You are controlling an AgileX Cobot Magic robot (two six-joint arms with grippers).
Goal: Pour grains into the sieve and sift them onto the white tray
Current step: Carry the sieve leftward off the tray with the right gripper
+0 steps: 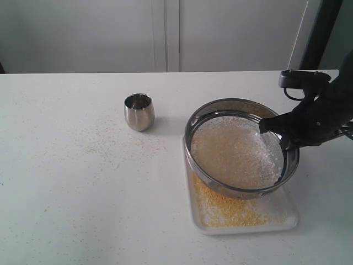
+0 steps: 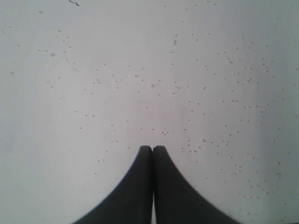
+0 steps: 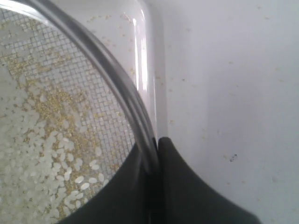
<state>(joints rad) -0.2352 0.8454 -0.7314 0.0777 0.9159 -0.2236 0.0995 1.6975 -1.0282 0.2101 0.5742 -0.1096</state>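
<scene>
The sieve (image 1: 199, 121) hangs tilted over the white tray (image 1: 287, 216), and my right gripper (image 1: 281, 141) is shut on its right rim wall. Pale whitish grains (image 1: 237, 152) lie on the mesh, and fine yellow-orange grains (image 1: 223, 208) cover the tray below. In the right wrist view the sieve rim (image 3: 119, 86) runs between my black fingers (image 3: 187, 186), with pale grains (image 3: 42, 154) on the mesh. My left gripper (image 2: 153, 148) is shut on nothing above the bare table and does not show in the exterior view.
A small steel cup (image 1: 138, 111) stands upright to the left of the sieve. Stray grains (image 1: 118, 146) are scattered on the white table around it. The left wrist view shows scattered specks (image 2: 224, 93) on the table surface.
</scene>
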